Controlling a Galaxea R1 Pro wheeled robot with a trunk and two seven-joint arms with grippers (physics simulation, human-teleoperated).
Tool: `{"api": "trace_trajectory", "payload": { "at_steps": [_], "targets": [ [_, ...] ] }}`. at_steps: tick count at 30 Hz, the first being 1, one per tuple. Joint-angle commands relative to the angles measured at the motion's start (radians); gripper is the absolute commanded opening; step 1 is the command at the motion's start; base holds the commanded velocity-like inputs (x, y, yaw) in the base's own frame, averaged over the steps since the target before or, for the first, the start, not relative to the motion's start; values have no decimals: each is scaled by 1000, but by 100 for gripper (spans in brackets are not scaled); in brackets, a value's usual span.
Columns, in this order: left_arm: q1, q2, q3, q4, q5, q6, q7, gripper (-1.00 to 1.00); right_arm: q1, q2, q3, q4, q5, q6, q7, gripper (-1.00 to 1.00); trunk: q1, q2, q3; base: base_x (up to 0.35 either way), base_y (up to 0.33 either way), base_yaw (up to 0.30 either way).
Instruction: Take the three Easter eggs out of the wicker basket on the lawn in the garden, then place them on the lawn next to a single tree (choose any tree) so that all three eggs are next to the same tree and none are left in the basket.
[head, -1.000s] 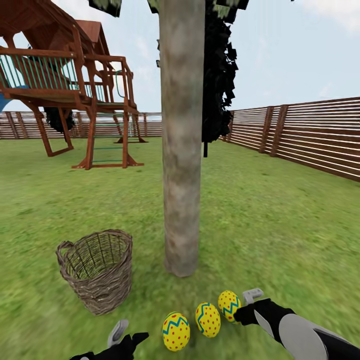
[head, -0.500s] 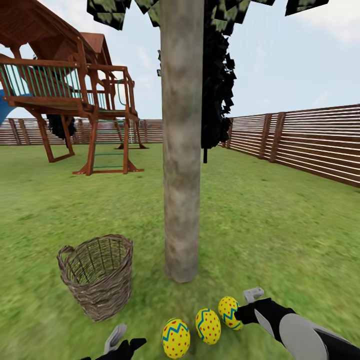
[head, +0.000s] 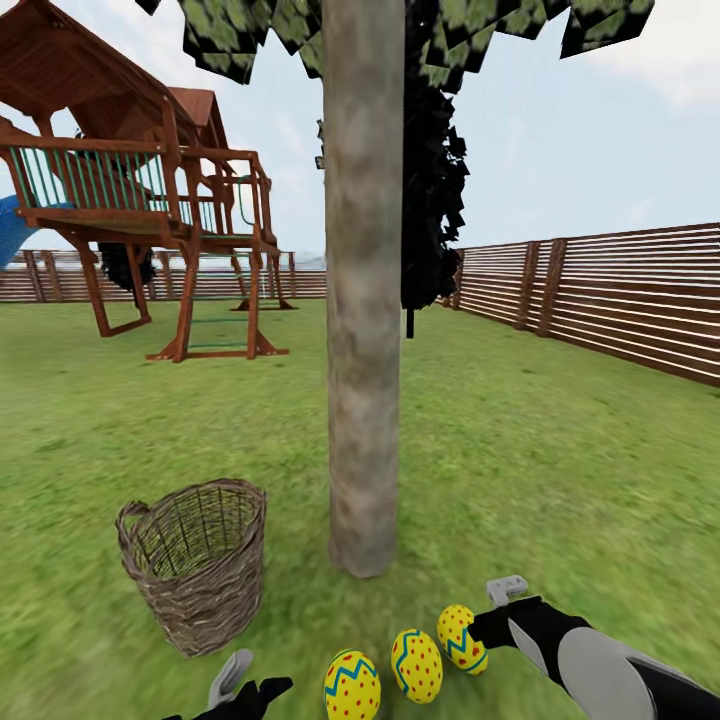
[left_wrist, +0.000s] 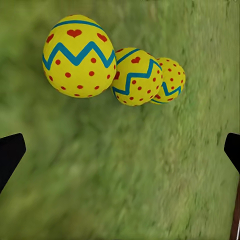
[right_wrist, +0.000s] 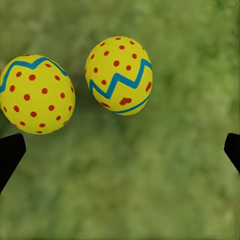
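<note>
Tilted upward since before, view only; three yellow zigzag-banded Easter eggs (head: 416, 666) unmoved near grey-beige trunk (head: 362, 300), brown woven wicker basket (head: 195, 563) eggless, both jaws released.

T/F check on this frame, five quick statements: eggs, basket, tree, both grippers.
1. All three Easter eggs lie on the lawn. True.
2. One egg remains in the wicker basket. False: what shows of its inside is empty.
3. The eggs sit near the foot of the tree. True.
4. The right gripper holds an egg. False: its fingers are spread apart with only grass between them.
5. The basket lies tipped on its side. False: it stands upright, left of the trunk.
</note>
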Motion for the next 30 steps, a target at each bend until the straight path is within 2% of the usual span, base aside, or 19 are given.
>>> {"api": "trace_trajectory", "payload": {
  "at_steps": [1,19,24,30],
  "targets": [
    [-1,1,-5,0,6,1,-1,100,-1,0,-8,-1,11,4,4,100,-1,0,1,0,0,0],
    [-1,2,-5,3,8,0,0,100,12,1,-8,4,12,-11,4,100,-69,124,30,0,0,0],
    [-1,0,-5,7,8,-1,2,100,18,1,-7,5,11,-46,4,100,-88,159,38,0,0,0],
    [-1,-5,-5,73,5,-66,0,100,38,2,-7,7,10,-95,4,100,-111,201,47,0,0,0]
  ]
}}
